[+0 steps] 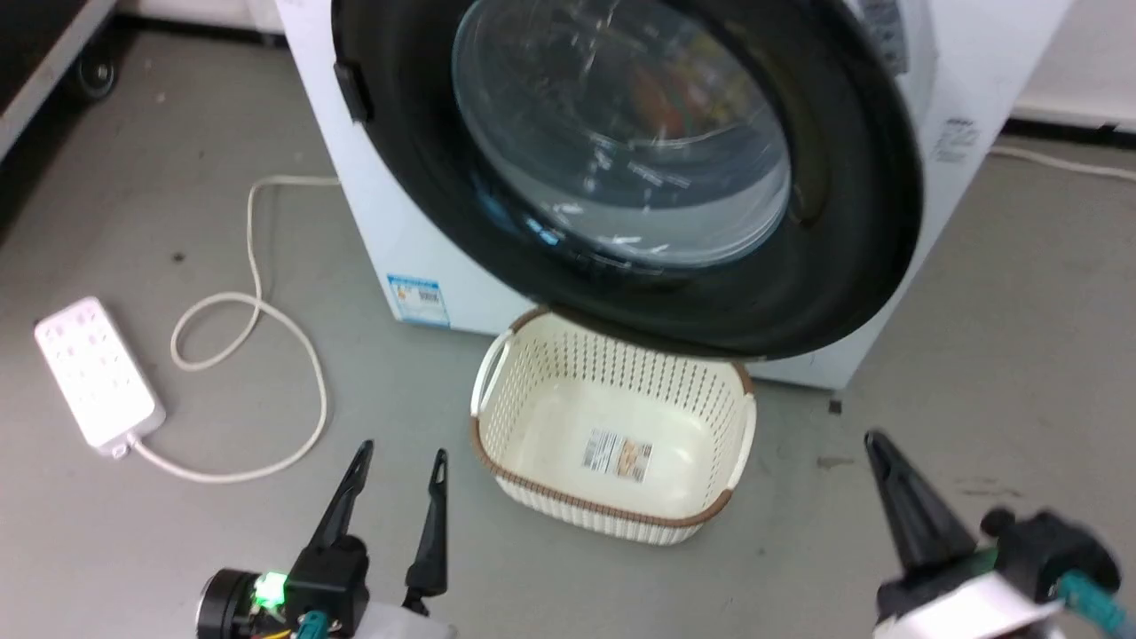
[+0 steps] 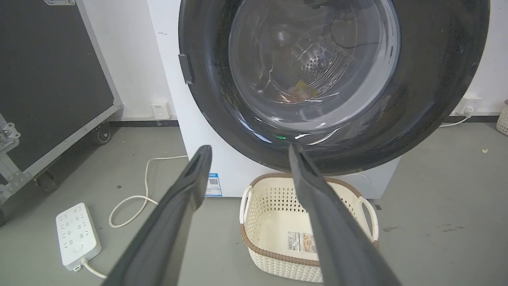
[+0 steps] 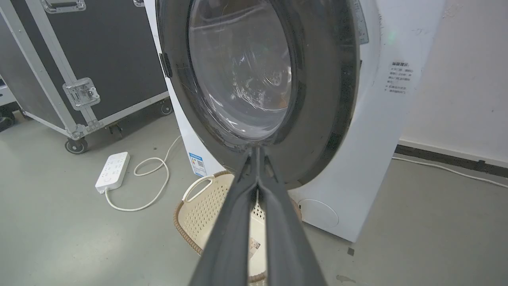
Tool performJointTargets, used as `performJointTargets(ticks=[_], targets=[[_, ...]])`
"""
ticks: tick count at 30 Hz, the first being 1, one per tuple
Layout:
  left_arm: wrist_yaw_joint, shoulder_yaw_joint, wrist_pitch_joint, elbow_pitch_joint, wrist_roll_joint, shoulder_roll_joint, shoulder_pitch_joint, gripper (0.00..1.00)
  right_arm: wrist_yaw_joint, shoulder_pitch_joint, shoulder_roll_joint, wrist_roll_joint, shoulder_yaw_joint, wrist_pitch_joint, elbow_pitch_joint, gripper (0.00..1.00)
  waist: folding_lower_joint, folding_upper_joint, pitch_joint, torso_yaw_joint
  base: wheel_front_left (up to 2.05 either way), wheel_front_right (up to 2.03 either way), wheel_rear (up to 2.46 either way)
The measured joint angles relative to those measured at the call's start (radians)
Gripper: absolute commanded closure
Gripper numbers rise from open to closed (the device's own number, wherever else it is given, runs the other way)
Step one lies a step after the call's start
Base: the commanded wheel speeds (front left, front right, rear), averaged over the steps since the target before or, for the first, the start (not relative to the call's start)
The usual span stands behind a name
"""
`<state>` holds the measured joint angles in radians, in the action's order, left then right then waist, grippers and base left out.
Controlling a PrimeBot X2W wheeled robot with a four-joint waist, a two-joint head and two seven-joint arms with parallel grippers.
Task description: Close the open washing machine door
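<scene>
Two grippers sit low in the head view, both well apart from the machine and neither touching it.

- Left gripper point(image 1: 401, 451): fingers spread wide, nothing between them.
- Right gripper point(image 1: 877, 444): fingers pressed together into one point, empty. In the right wrist view the tips aim at the door's lower rim.
- Washing machine door point(image 1: 852, 222): stands open in front of the port of the washing machine point(image 1: 373, 204), with the steel drum visible through the glass in the left wrist view. The free right point(image 1: 355, 89) side stands well out from the white front. The lower rim overhangs the empty laundry basket point(image 1: 486, 373). The catch is not engaged.

Judgement: the closing swing is still to be done. A full push on the black frame, probably near the free right side, remains to close the door.
</scene>
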<state>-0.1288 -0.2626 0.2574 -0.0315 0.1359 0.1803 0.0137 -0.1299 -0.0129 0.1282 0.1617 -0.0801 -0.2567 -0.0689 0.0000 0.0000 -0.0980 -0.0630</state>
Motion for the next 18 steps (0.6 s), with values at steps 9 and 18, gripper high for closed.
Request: performJointTargets(ticks=[9,18], targets=[[0.028,0.008,0.000,-0.001,-0.014,-0.057,-0.071,0.00,0.000,0.233,0.205,0.081,-0.080,0.069,-0.020,1.00,0.0002,0.0000,-0.128,-0.043,0.00,0.00,0.00],[0.035,0.030,0.000,0.027,-0.030,-0.094,-0.120,0.00,0.000,0.493,0.392,0.209,-0.133,0.105,-0.131,1.00,0.0003,0.0000,-0.259,-0.097,0.00,0.00,0.00]])
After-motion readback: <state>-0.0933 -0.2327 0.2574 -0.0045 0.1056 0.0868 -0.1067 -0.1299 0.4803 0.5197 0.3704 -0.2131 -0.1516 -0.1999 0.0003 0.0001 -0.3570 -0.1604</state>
